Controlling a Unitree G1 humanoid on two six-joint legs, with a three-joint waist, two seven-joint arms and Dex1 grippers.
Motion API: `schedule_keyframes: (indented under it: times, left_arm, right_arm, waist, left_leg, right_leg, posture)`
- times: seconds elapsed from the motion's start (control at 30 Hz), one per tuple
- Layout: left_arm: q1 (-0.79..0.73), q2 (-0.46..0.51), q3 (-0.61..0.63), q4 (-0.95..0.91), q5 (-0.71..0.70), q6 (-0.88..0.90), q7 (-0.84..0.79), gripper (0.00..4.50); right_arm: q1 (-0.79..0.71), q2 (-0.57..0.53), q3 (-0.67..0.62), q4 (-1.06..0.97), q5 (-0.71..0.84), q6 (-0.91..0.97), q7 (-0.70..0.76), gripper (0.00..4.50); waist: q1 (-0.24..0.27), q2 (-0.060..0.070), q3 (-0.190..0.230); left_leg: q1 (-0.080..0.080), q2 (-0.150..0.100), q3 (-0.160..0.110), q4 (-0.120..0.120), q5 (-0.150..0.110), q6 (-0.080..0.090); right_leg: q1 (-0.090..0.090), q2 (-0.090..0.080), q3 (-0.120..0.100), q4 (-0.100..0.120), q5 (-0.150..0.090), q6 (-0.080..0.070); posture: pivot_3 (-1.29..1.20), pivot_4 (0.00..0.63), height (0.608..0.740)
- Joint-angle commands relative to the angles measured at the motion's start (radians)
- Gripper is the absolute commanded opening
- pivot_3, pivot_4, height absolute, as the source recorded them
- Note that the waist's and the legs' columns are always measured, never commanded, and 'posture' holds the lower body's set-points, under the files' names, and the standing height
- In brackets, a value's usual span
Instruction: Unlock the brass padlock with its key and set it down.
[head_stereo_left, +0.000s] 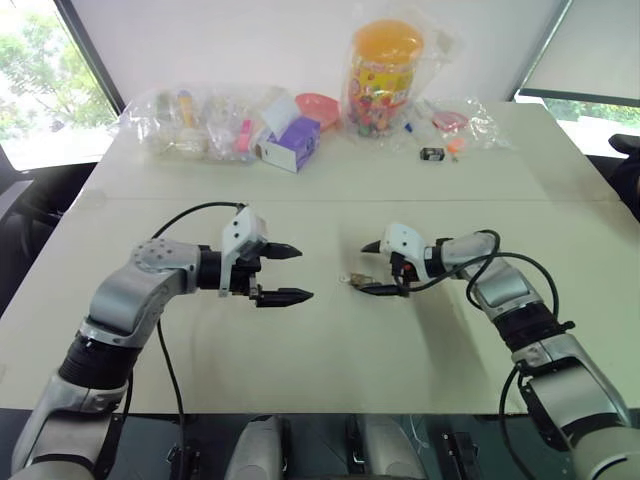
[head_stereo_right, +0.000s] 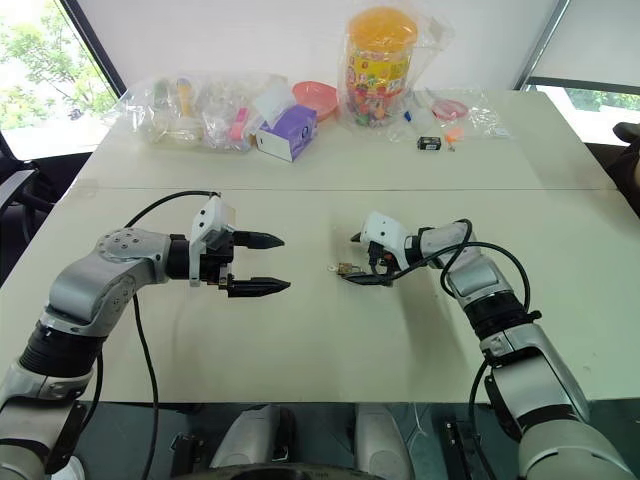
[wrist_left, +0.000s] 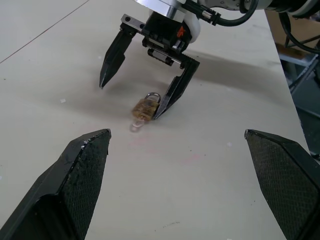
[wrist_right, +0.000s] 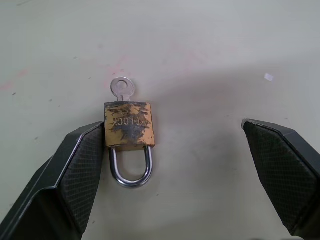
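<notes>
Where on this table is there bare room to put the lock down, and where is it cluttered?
Bare: the table between the left gripper and the brass padlock, plus the near strip. Crowded: the far edge, with plastic bags, purple box and candy jar. The right gripper is open at the padlock.

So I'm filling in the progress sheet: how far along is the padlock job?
Early. Done: the key already sits in the brass padlock, which lies flat on the table. In hand: the open right claw is down around the lock, one finger touching its body, not closed on it; the left claw hovers open nearby. Left: grip, turn the key, free the shackle, which looks closed, and set it down.
</notes>
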Motion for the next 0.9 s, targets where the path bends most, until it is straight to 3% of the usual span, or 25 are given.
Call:
schedule_keyframes:
  times: [0.03,0.2,0.47,0.6,0.8,0.9]
  left_arm:
    - [-0.012,0.008,0.02,-0.028,-0.01,-0.002,0.002,4.5]
    - [-0.018,0.006,0.016,-0.021,-0.005,-0.007,0.001,4.5]
    - [-0.026,0.001,0.013,0.0,-0.011,-0.001,-0.007,4.5]
    - [-0.043,-0.013,0.031,0.031,-0.039,0.03,-0.007,4.5]
    - [-0.112,-0.07,0.029,0.154,-0.075,0.079,-0.018,4.5]
    - [-0.169,-0.132,0.021,0.236,-0.087,0.093,-0.017,4.5]
  right_arm:
    - [-0.001,0.011,-0.005,0.014,-0.034,-0.001,-0.016,4.44]
    - [0.062,0.014,0.002,-0.075,-0.026,0.049,0.001,4.44]
    - [0.121,0.034,0.003,-0.164,-0.041,0.083,-0.03,0.69]
    - [0.151,0.016,0.007,-0.238,-0.088,0.063,-0.08,0.71]
    - [0.211,-0.072,-0.064,-0.47,-0.339,-0.223,-0.376,0.71]
    - [0.244,-0.122,-0.106,-0.622,-0.404,-0.306,-0.44,0.71]
  waist:
    - [0.0,0.0,0.0]
    - [0.001,0.0,0.0]
    - [-0.004,0.0,0.0]
    - [-0.003,0.0,0.0]
    - [0.005,0.0,0.0]
    - [0.006,0.0,0.0]
  left_leg:
    - [0.0,0.0,0.0,0.0,0.0,0.0]
    - [0.0,0.0,0.0,0.0,0.0,0.0]
    - [0.001,0.001,0.0,0.0,0.0,0.0]
    - [0.002,0.001,0.001,0.0,0.0,0.0]
    - [0.0,-0.001,0.001,0.0,0.0,0.0]
    - [-0.002,-0.002,0.001,0.0,0.0,-0.001]
  right_leg:
    - [0.0,0.0,0.0,0.0,0.0,0.0]
    - [0.0,0.0,0.0,0.0,0.0,0.0]
    - [0.0,0.0,0.0,0.001,0.0,0.0]
    - [0.0,0.0,0.0,0.001,0.0,0.0]
    - [-0.001,0.0,0.0,0.001,0.0,0.0]
    - [-0.002,-0.001,0.0,0.001,0.0,0.0]
  posture:
    - [0.0,0.15,0.74]
    - [0.0,0.15,0.74]
    - [0.0,0.15,0.74]
    - [0.0,0.15,0.74]
    - [0.0,0.15,0.74]
    - [0.0,0.15,0.74]
